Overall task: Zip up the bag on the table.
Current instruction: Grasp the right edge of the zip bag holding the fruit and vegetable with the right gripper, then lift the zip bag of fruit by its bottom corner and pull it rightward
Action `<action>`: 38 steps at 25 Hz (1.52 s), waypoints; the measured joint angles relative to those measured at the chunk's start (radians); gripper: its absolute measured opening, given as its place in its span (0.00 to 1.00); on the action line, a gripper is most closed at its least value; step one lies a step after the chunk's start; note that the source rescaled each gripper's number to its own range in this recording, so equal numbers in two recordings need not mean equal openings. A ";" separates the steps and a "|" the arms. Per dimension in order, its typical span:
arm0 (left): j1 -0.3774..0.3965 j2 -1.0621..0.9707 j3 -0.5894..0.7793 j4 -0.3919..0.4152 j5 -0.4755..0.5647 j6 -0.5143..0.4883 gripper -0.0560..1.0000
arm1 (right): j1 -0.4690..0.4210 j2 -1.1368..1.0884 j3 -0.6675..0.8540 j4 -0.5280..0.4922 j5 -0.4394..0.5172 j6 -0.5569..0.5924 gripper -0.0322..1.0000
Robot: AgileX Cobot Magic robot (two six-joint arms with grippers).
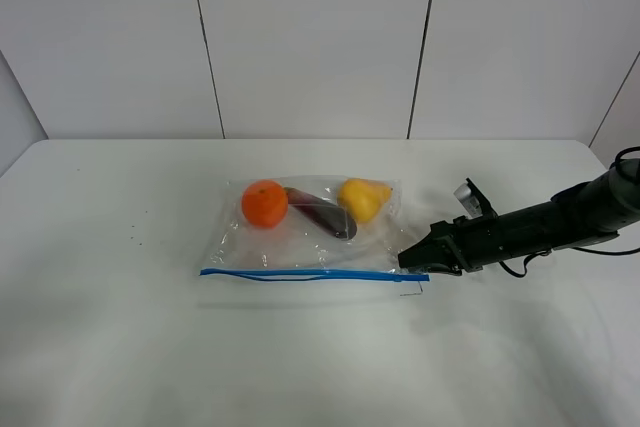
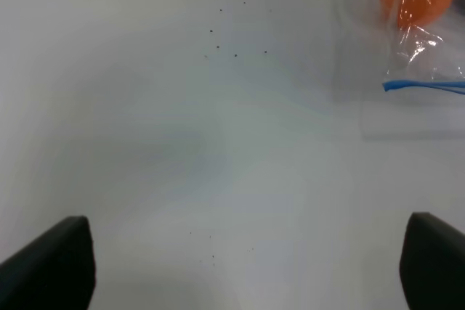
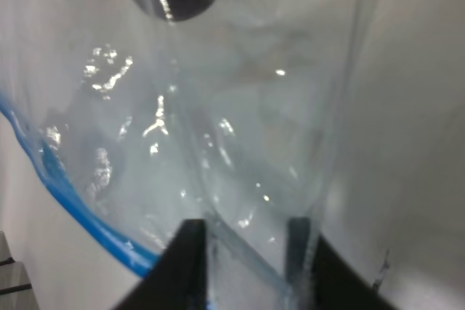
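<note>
the bag (image 1: 300,247) is lying mid desk (image 1: 110,347), blue zipper strip (image 1: 315,274) running along its camera-side edge; right end effector (image 1: 412,259) is pinching the bag's corner at the strip's end; left end effector (image 2: 243,266) is hovering over the desk beside the bag, jaws spread wide

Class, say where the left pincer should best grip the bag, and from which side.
Probably the left end of the blue zipper strip, approached from the left: the bag lies flat, that end faces the open left pincer, the right pincer sits at the right corner.
</note>
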 joint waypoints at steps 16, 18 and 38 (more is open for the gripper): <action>0.000 0.000 0.000 0.000 0.000 0.000 1.00 | 0.000 0.000 -0.057 0.046 0.245 0.183 0.03; 0.000 0.000 0.000 0.000 0.000 0.000 1.00 | 0.003 0.000 -0.073 0.065 0.257 0.257 0.03; 0.000 0.000 0.000 0.000 0.000 0.000 1.00 | 0.151 -0.082 -0.167 0.134 0.257 0.489 0.03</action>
